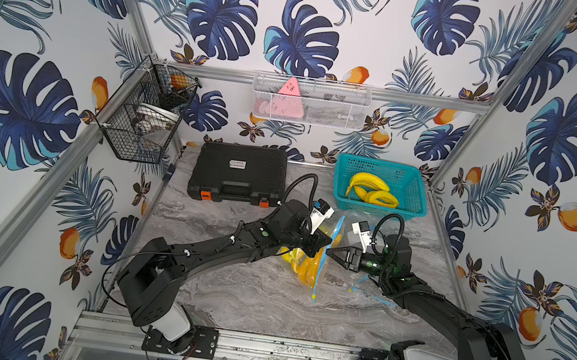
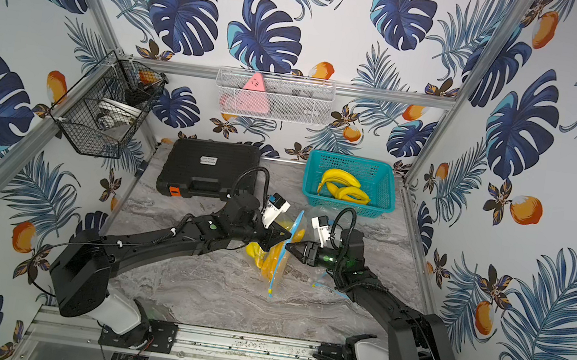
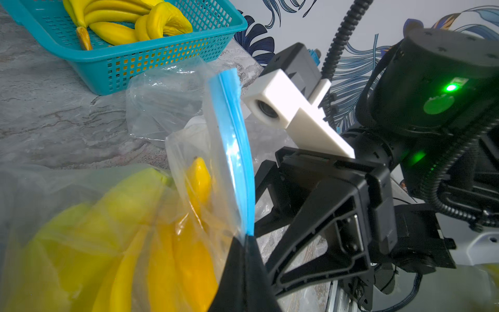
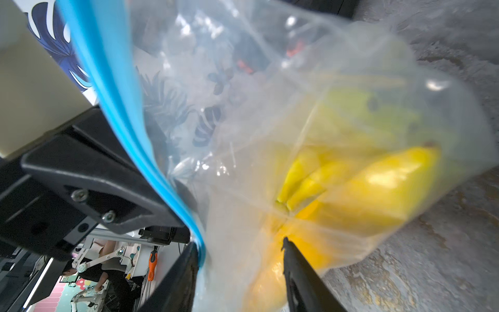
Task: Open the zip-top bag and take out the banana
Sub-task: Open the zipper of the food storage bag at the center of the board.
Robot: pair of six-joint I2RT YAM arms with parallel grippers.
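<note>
1. The left arm (image 1: 225, 244) reaches from its base at the near-left rail diagonally to the middle of the table. Its forearm is low and its wrist is turned toward the other arm.
2. The left gripper (image 1: 324, 243) is clamped tight on the blue zip strip (image 3: 235, 151) of a clear zip-top plastic bag (image 1: 311, 271). In the left wrist view its black fingertips (image 3: 237, 270) are closed over the strip.
3. The right arm (image 1: 433, 306) comes in from the near-right base, low over the table, with its wrist pointing at the left gripper, so the two meet nose to nose.
4. The right gripper (image 1: 330, 251) has its jaws partly apart. In the right wrist view (image 4: 239, 241) the bag's clear film lies between the two fingers, and one finger is against the blue strip. No pinch on the film is visible.
5. The yellow banana bunch (image 1: 300, 265) sits inside the bag, just below the two grippers.
6. The grey marble-patterned tabletop (image 1: 226, 294) carries several other things.
   - A black hard plastic case with orange latches (image 1: 238, 174) is at the far left.
   - A teal plastic lattice basket (image 1: 380, 161) at the far right holds loose yellow bananas (image 1: 366, 181).
   - A crumpled empty clear bag (image 3: 162, 108) lies between that basket and the held bag.
7. Leaf-and-orange-fruit wallpaper (image 1: 224, 21) covers the walls.
   - A black wire basket (image 1: 126, 137) hangs on the left.
   - A white mesh basket (image 1: 344, 116) on the back rail holds a pink triangular piece (image 1: 288, 99).
</note>
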